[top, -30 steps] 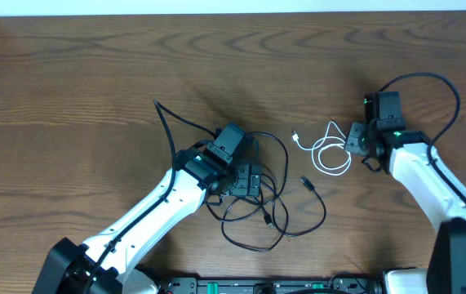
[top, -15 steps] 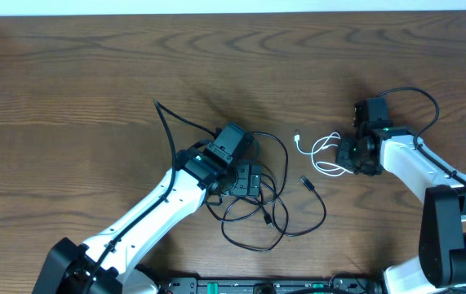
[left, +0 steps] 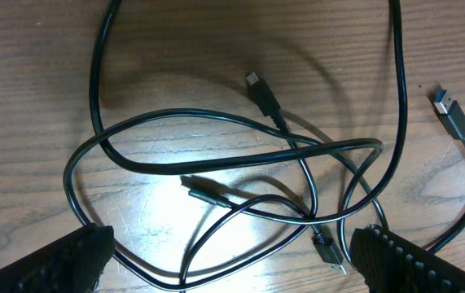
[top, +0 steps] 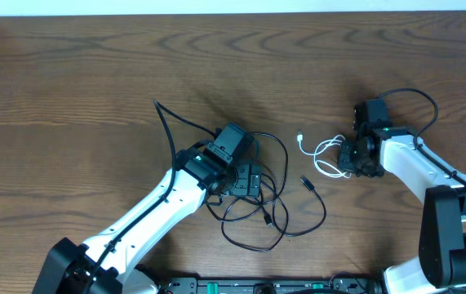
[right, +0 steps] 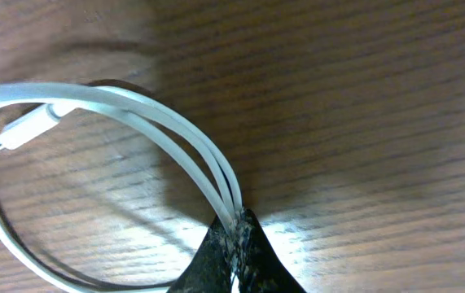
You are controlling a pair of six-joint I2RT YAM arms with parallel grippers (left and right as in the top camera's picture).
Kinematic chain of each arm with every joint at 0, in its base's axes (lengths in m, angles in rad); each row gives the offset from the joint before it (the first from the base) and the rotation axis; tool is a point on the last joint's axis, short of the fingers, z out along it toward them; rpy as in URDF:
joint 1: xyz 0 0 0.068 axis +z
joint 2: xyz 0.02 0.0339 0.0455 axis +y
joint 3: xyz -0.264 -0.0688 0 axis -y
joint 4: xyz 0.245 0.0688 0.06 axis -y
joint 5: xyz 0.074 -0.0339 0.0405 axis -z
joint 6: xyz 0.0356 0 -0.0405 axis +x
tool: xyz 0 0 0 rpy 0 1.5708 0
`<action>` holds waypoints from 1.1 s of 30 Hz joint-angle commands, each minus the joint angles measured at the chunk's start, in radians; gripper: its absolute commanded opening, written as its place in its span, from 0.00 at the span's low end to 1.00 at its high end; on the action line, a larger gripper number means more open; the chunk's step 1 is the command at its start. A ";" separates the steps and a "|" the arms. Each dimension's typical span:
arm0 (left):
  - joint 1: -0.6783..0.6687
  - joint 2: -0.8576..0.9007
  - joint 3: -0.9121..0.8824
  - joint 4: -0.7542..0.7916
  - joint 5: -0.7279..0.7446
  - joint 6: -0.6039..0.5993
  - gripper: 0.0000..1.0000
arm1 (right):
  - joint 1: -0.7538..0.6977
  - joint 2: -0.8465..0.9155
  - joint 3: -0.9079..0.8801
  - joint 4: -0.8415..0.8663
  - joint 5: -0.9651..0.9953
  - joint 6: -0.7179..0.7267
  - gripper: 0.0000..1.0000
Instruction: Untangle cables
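Right jaws, having just closed, are now pinching two strands of the white cable (right: 175, 138) where its loop narrows, right of the bench's (top: 94, 73) centre. This is probably securing it for drawing farther from the black cables (left: 240, 155), which are lying knotted near the front edge. Left jaws are hanging spread above that tangle, unchanged. The left arm (top: 159, 208) is hiding part of the knot, the black cables' number is staying unclear, and the pinching tips are running off the right wrist view.

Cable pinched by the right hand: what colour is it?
White. The cable shows best in the right wrist view, pinched by the right hand.
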 commanded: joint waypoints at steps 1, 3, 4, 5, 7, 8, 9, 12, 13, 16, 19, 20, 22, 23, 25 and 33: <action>0.001 -0.003 0.015 -0.003 -0.013 0.009 0.98 | -0.002 0.021 -0.016 -0.015 0.045 -0.066 0.01; 0.001 -0.003 0.015 -0.003 -0.013 0.009 0.98 | -0.005 0.021 -0.015 -0.015 0.045 -0.091 0.01; 0.001 -0.003 0.015 -0.003 -0.013 0.009 0.98 | -0.010 0.021 -0.015 -0.017 0.045 -0.090 0.01; 0.001 -0.003 0.015 -0.003 -0.013 0.009 0.98 | -0.016 0.021 -0.015 -0.020 0.036 -0.089 0.01; 0.001 -0.003 0.015 -0.003 -0.013 0.009 0.98 | -0.026 0.021 -0.015 -0.027 0.021 -0.089 0.01; 0.001 -0.003 0.015 -0.003 -0.013 0.009 0.98 | -0.031 0.021 -0.015 -0.029 0.018 -0.089 0.01; 0.001 -0.003 0.015 -0.004 -0.013 0.009 0.98 | -0.032 0.021 -0.015 -0.029 0.018 -0.089 0.01; 0.001 -0.003 0.015 -0.003 -0.013 0.009 0.98 | -0.032 0.021 -0.015 -0.032 0.012 -0.084 0.01; 0.001 -0.003 0.015 -0.003 -0.013 0.009 0.98 | -0.032 0.021 -0.015 -0.033 0.006 -0.077 0.01; 0.001 -0.003 0.015 -0.003 -0.013 0.009 0.98 | -0.032 0.021 -0.016 -0.032 0.000 -0.043 0.01; 0.001 -0.003 0.015 -0.003 -0.013 0.009 0.98 | -0.031 0.021 -0.016 -0.028 0.000 -0.044 0.01; 0.001 -0.003 0.015 -0.003 -0.013 0.009 0.98 | -0.031 0.021 -0.015 -0.026 0.000 -0.044 0.01; 0.001 -0.003 0.015 -0.003 -0.013 0.009 0.98 | -0.031 0.021 -0.015 -0.017 0.000 -0.044 0.01; 0.001 -0.003 0.015 -0.003 -0.013 0.009 0.98 | -0.031 0.021 -0.015 -0.011 -0.001 -0.044 0.01; 0.001 -0.003 0.015 -0.003 -0.013 0.009 0.98 | -0.031 0.021 -0.015 -0.003 -0.001 -0.044 0.01; 0.001 -0.003 0.015 -0.004 -0.013 0.009 0.98 | -0.029 0.021 -0.016 0.008 -0.001 0.058 0.01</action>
